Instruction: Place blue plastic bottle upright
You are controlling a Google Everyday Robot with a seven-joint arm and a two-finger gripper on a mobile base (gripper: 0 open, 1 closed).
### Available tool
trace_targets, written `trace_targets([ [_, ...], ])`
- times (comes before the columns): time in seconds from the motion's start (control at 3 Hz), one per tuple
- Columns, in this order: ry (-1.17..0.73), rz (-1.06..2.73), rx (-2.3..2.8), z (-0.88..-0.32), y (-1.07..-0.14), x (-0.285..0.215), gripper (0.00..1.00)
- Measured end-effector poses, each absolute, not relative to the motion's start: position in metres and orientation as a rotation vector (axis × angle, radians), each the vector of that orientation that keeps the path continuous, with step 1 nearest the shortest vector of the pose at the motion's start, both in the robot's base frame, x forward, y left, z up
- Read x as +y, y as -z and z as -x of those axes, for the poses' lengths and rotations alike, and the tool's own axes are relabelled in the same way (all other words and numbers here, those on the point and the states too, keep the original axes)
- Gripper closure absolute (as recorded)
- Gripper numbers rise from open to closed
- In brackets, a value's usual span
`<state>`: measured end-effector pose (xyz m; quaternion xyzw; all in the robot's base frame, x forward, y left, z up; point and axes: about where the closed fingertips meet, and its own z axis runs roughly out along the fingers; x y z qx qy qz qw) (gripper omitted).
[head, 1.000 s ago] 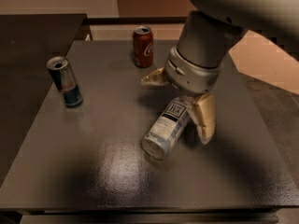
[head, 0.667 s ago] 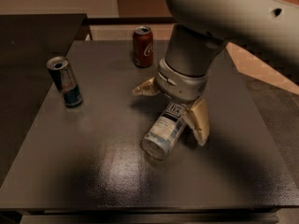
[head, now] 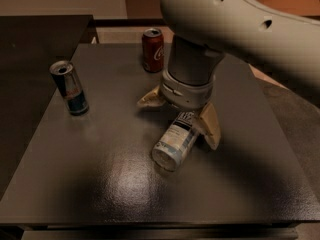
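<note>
the dark table (head: 100,199) carries everything. the big pale arm (head: 225,24) comes down near its middle, and the gripper (head: 180,112) sits low there with its two fingers spread wide, grasping nothing. the blue plastic bottle (head: 175,140) lies on its side just under it. one round end points to the near edge, the other end lies between the fingers. the right finger seems to touch the label, but i am not sure.

to do it well, close squarely across the body near the hidden end, then tip slowly until the base is flat before releasing. the red cola can (head: 152,50) at the far edge and the energy drink can (head: 70,88) near the left edge are well apart.
</note>
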<state>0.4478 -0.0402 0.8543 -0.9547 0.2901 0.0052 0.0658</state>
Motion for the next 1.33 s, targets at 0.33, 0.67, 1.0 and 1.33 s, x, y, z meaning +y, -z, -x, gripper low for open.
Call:
trace_targets([
  [0.33, 0.007, 2.908, 0.845, -0.453, -0.852, -0.043, 0.1],
  [0.67, 0.025, 2.931, 0.852, -0.461, -0.853, -0.05, 0.28],
  [1.0, 0.035, 2.95, 0.866, -0.466, -0.854, -0.057, 0.51],
  [1.33, 0.051, 2.957, 0.857, -0.47, -0.861, -0.061, 0.73],
])
